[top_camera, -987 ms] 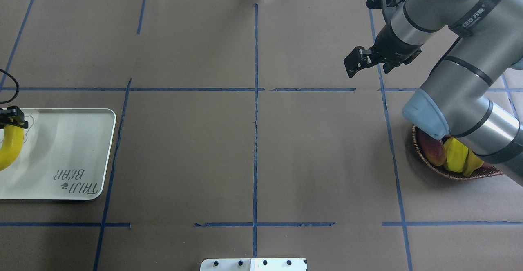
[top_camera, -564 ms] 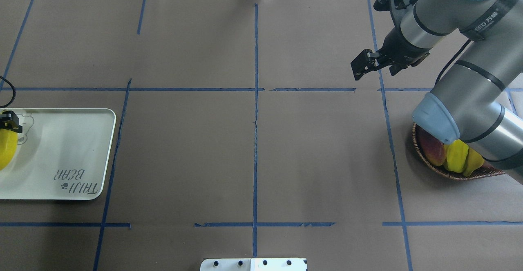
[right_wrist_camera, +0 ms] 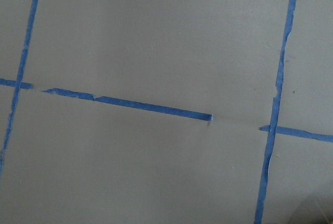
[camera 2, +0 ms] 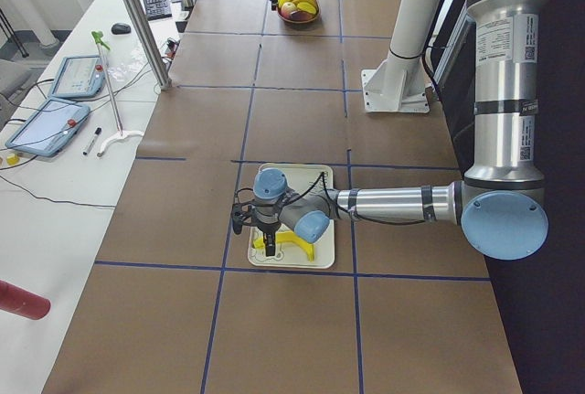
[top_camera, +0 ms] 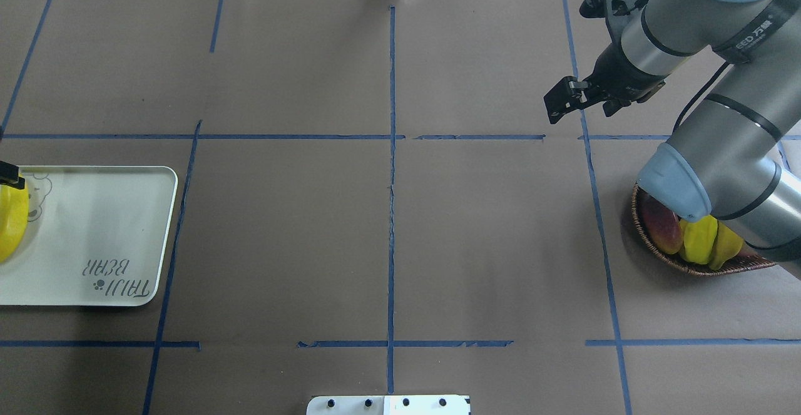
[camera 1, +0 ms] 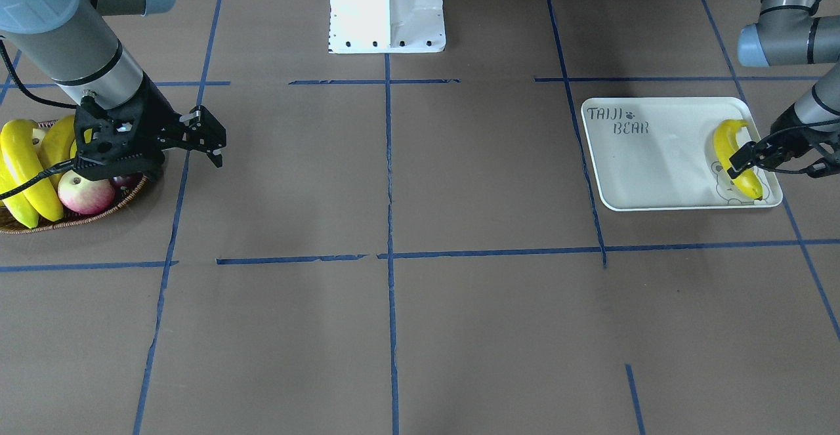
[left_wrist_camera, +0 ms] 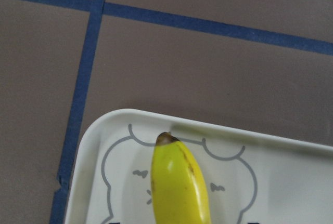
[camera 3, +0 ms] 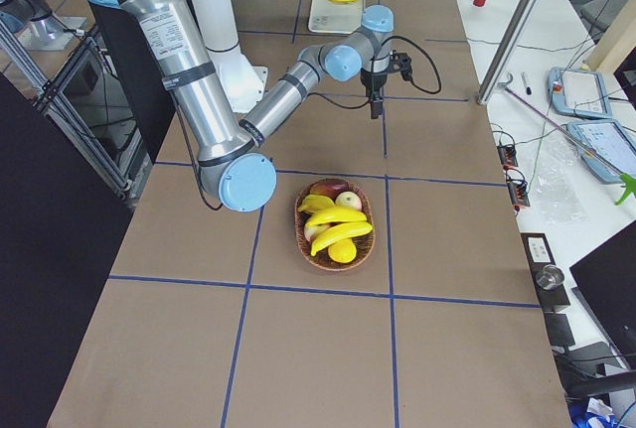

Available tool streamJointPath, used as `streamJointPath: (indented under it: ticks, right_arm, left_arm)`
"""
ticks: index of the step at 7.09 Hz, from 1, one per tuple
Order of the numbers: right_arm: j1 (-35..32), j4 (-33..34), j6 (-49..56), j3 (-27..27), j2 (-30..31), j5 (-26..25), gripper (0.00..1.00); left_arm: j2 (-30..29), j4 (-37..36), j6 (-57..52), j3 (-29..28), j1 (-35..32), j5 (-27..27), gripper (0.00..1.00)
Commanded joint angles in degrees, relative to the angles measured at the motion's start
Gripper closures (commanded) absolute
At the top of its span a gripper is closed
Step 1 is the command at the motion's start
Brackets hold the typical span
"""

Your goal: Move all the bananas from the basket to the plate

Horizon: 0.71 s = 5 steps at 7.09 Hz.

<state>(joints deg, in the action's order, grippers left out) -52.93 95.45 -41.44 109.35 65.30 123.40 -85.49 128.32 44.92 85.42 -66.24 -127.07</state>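
One banana (camera 1: 725,140) lies on the white "TAIJI BEAR" plate (camera 1: 656,166) over its bear outline, and it also shows in the left wrist view (left_wrist_camera: 179,187). My left gripper (camera 1: 745,159) hovers just above its middle, open and empty. It is at the frame's left edge in the overhead view (top_camera: 7,176). Three more bananas (camera 1: 26,159) lie in the wicker basket (camera 1: 98,215). My right gripper (camera 1: 211,140) is open and empty, above bare table beside the basket, toward the middle of the table. My right arm hides most of the basket (top_camera: 688,269) from above.
The basket also holds a red apple (camera 1: 85,195), a yellow-green star fruit (top_camera: 699,240) and a reddish fruit (top_camera: 663,227). Blue tape lines (top_camera: 392,152) grid the brown table. The white robot base (camera 1: 387,8) stands at the table's near edge.
My left gripper carried the banana toward the plate's outer end, then rose off it. My right gripper barely moved.
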Motion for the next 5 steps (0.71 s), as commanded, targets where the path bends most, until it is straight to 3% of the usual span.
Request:
streamJointPath:
  ticks: [1, 2, 5]
  right_arm:
    - [-1.4, 0.0, 3.9, 0.4, 1.9, 0.0, 0.0]
    - [-3.0, 0.1, 8.0, 2.1, 5.0, 0.1, 0.0]
    - [-7.4, -0.6, 28.3, 3.1, 16.1, 0.0, 0.0]
  left_arm:
    - [-0.4, -0.3, -3.1, 2.0, -4.6, -4.0, 0.0]
    - [-0.6, -1.0, -3.1, 4.1, -4.5, -4.1, 0.0]
    - [-1.4, -12.0, -3.1, 12.9, -4.2, -6.1, 0.0]
